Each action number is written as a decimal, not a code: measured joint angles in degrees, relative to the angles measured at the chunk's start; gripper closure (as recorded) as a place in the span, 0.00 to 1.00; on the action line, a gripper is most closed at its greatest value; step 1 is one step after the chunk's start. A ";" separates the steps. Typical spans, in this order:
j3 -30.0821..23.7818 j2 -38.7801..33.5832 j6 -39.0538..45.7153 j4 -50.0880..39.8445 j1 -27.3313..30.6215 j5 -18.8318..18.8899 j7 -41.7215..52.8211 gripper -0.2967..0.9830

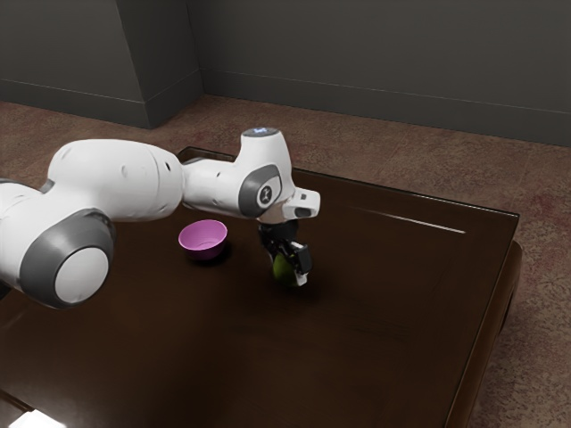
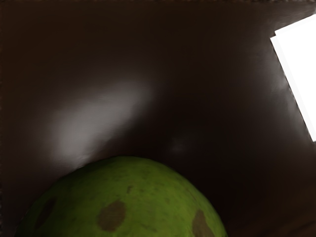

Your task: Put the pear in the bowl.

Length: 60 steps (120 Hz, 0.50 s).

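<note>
The black gripper (image 1: pixel 290 260) is low over the middle of the table, at the green pear (image 1: pixel 284 270), partly covering it. Whether it holds the pear cannot be told. In the wrist view the rounded, brown-spotted side of the pear (image 2: pixel 123 200) looms large, just under the hand. A pink bowl (image 1: pixel 203 239) stands upright on the table, apart from the pear, toward the exterior view's left. The part of its inside that shows holds nothing.
The dark, glossy table (image 1: pixel 384 330) reflects light. A bright white flat object (image 1: pixel 36 420) lies at the exterior view's lower left corner; a white object (image 2: pixel 298 74) also appears in the wrist view. The arm's links extend above the table near the bowl.
</note>
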 joint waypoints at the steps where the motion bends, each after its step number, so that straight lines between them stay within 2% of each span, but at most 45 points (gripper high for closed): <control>1: 0.00 0.00 0.07 0.00 0.00 -0.03 0.06 0.25; 23: 0.02 -0.05 1.07 -0.85 0.00 -0.32 1.07 0.34; 60: 0.09 -0.87 1.77 -0.95 -0.14 0.34 1.71 0.55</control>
